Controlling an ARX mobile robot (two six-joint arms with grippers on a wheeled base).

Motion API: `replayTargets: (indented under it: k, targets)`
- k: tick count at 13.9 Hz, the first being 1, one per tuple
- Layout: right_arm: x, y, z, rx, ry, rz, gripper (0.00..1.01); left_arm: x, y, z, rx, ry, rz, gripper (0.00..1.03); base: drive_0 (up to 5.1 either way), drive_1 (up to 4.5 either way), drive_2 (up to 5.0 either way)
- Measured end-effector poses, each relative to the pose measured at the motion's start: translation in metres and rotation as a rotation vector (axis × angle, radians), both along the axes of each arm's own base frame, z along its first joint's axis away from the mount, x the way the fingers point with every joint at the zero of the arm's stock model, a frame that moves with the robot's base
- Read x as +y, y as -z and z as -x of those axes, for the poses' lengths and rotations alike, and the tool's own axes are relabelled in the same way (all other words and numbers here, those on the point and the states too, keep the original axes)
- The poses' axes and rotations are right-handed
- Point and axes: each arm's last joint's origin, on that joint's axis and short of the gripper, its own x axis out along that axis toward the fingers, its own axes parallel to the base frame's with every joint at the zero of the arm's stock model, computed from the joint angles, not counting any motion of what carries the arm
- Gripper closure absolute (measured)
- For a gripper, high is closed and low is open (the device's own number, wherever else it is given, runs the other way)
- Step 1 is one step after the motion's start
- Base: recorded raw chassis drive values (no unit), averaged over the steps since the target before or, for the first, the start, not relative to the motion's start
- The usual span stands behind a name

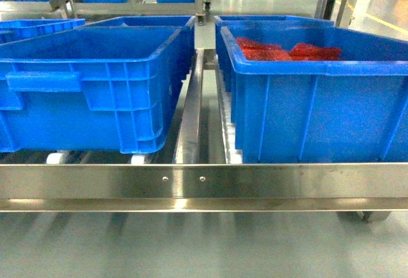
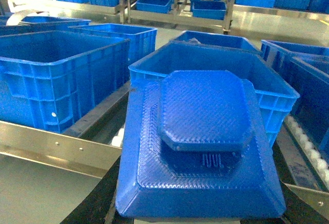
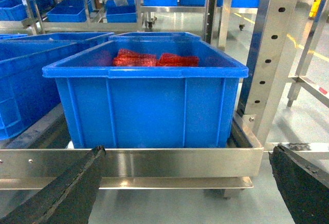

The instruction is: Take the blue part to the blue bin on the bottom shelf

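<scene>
The blue part point(image 2: 203, 142), a flat stepped piece with a raised octagonal top, fills the foreground of the left wrist view. My left gripper point(image 2: 200, 218) is shut on it, with only dark finger edges point(image 2: 95, 201) showing beneath. Directly behind the part stands a blue bin point(image 2: 270, 93) on the bottom shelf point(image 2: 46, 144). My right gripper point(image 3: 185, 193) is open and empty in front of the shelf's steel front rail point(image 3: 154, 160). Behind that rail a blue bin point(image 3: 149, 106) holds red parts point(image 3: 154, 59). Neither gripper shows in the head view.
On the roller shelf point(image 1: 204, 182) the head view shows a left blue bin point(image 1: 95, 93) and a right blue bin point(image 1: 319, 112) with red parts point(image 1: 287, 50). A steel divider point(image 1: 191, 106) runs between them. A perforated upright point(image 3: 270, 54) stands at right. Racks of blue bins point(image 2: 154, 0) stand behind.
</scene>
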Motion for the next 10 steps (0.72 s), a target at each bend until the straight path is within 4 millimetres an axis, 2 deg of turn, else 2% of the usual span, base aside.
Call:
replayTargets:
  k: [3,10]
  targets:
    - [0.0,-0.0006,0.0,-0.006,0.0,0.0,0.03,0.0001,-0.0005,0.0002,-0.006,0.0,0.002,0.6,0.0,0.0,0.0]
    - [0.0,-0.0004,0.0,-0.005,0.0,0.0,0.03,0.0,-0.0006,0.0001,-0.006,0.0,0.002,0.6,-0.1,3.87,-4.2]
